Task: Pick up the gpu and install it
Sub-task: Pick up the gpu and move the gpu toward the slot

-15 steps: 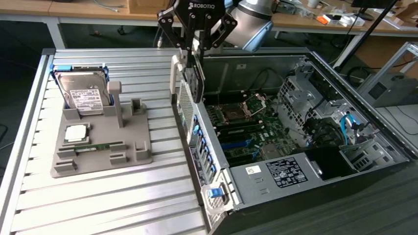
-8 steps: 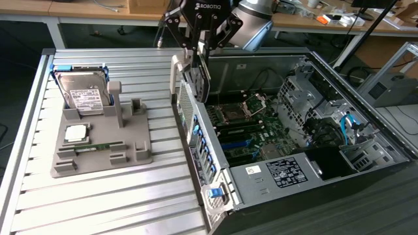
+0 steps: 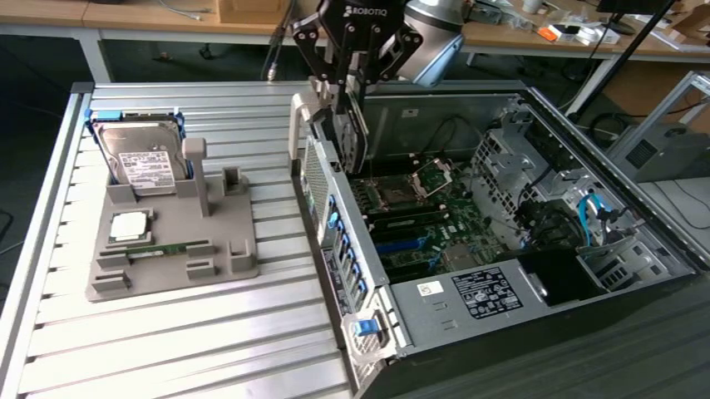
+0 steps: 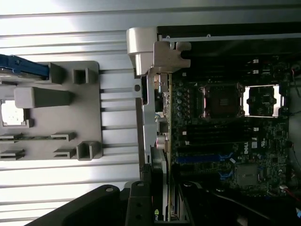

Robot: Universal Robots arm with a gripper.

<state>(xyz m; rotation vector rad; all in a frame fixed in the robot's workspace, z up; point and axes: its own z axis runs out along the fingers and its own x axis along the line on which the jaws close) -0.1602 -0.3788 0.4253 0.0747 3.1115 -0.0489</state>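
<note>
In the exterior view my gripper (image 3: 346,87) hangs over the rear edge of the open computer case (image 3: 444,299), shut on the gpu (image 3: 355,141). The gpu is a thin dark card held upright on its edge, its lower end reaching down just inside the case's rear wall above the motherboard (image 3: 413,208). The wrist view looks down along the card: my gripper (image 4: 160,207) clamps the gpu (image 4: 160,179) edge-on. A silver bracket (image 4: 165,54) shows at the far end, beside the motherboard's black memory slots (image 4: 202,159).
A grey parts holder (image 3: 222,258) lies on the slatted metal table (image 3: 166,349) toward the exterior view's left, carrying a silver hard drive (image 3: 140,160), a processor (image 3: 130,224) and a green memory stick (image 3: 155,249). Cables and drive cages fill the case's far side (image 3: 554,199).
</note>
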